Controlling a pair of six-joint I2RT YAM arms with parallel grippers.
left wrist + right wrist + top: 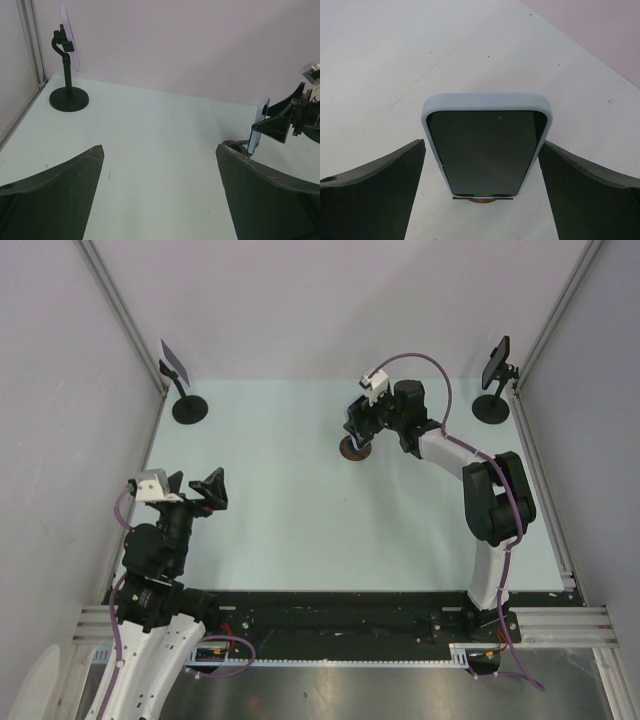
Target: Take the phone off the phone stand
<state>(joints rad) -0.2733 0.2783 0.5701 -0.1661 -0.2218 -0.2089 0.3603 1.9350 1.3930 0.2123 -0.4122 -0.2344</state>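
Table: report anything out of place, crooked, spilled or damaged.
Nothing stands out. The phone sits straight on its stand, between the open fingers of the right gripper, with a gap on each side. The back left stand and back right stand are upright, each holding a flat panel. No spill or damage shows.

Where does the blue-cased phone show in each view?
Top external: the phone sits just right of centre, seen from above and largely hidden.
Left wrist: far right, edge-on.
Right wrist: centre, dark screen facing the camera.
Shared landmark: the brown stand base directly under it in all three views.
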